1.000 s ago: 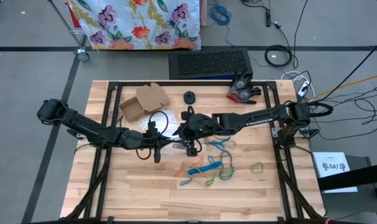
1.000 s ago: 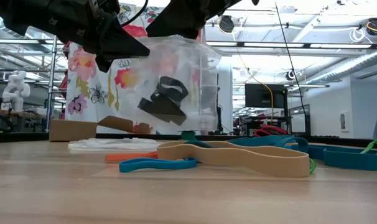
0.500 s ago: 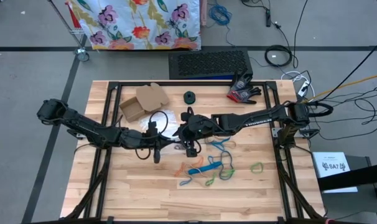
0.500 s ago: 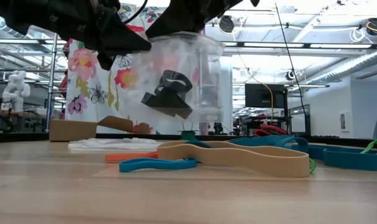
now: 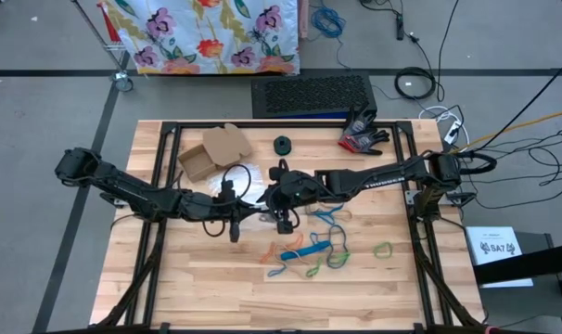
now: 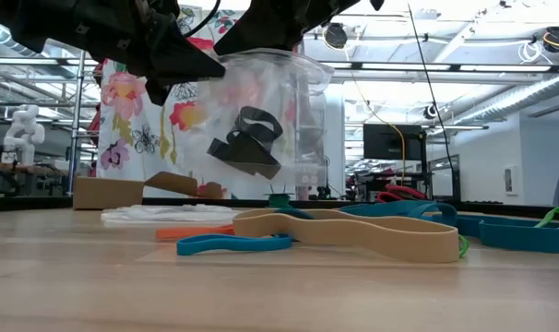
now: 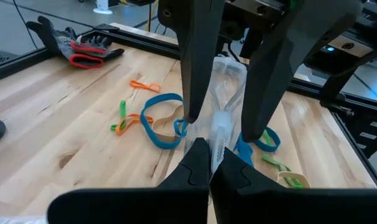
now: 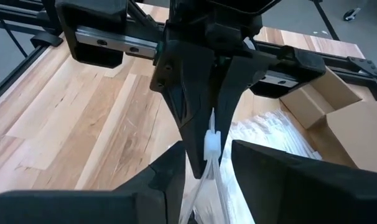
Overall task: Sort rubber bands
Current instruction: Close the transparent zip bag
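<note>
My left gripper (image 7: 209, 163) pinches the clear bag (image 6: 261, 120) holding black rubber bands (image 6: 245, 140), my right gripper (image 8: 204, 165) fingers spread around its top edge.

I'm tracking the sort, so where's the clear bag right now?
In the low view the clear bag hangs above the table, pinched by the left tool, the right tool at its rim, black bands inside.

Even, bright overhead light falls on the wooden table (image 5: 207, 278), leaving only soft shadows under the arms. In the low view, ceiling lights (image 6: 335, 35) glare against a blown-out background, and the nearest tabletop is blurred. The clear bag (image 6: 289, 101) catches pale reflections.
</note>
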You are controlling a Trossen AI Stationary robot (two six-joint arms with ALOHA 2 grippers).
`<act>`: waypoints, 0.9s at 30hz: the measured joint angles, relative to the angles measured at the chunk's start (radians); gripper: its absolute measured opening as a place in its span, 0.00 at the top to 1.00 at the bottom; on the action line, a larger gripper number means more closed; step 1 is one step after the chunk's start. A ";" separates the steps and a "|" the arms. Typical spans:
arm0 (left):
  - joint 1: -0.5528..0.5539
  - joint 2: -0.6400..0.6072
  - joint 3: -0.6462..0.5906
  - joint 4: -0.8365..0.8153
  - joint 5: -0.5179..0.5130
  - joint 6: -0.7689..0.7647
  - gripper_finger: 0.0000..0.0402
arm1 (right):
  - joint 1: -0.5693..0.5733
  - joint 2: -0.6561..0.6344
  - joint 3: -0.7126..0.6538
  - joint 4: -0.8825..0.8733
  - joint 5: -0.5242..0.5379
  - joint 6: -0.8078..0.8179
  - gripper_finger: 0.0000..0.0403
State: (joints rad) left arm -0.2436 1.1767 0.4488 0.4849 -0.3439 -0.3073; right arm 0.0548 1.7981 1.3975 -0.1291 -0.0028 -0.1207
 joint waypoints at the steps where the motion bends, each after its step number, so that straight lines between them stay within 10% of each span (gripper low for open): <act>1: 0.000 0.000 0.000 0.002 0.000 0.000 1.00 | -0.002 0.000 0.000 0.001 0.000 0.000 0.72; 13: 0.000 0.000 0.000 0.002 0.000 0.000 1.00 | -0.003 0.017 0.000 0.033 0.000 -0.005 0.93; 27: 0.000 0.000 0.000 -0.005 0.000 0.008 1.00 | -0.003 0.017 0.000 0.021 0.000 -0.004 0.95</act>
State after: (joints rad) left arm -0.2433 1.1771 0.4488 0.4800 -0.3443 -0.2995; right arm 0.0513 1.8153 1.3975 -0.1084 -0.0025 -0.1249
